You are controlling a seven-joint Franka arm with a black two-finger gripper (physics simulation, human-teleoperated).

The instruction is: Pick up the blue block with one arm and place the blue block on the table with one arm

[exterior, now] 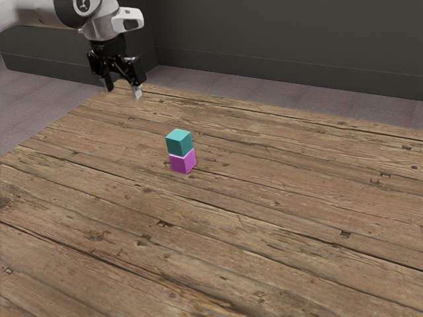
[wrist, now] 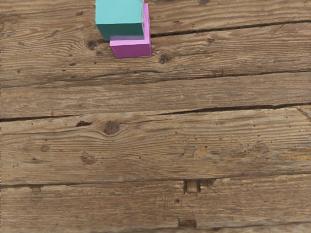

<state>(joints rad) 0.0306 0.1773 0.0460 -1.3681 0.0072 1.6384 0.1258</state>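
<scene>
My gripper (exterior: 123,91) hangs above the far left part of the table in the exterior view, its two fingers apart with nothing between them. The blue block (exterior: 179,142), teal in colour, rests on top of a magenta block (exterior: 183,161), well away from the gripper. From the wrist view, the blue block (wrist: 120,17) covers much of the magenta block (wrist: 131,49), whose side and edge show past it.
A wooden plank table (exterior: 264,218) carries the two stacked blocks. Dark walls (exterior: 277,46) and a grey floor (exterior: 39,105) lie beyond the table's far edge.
</scene>
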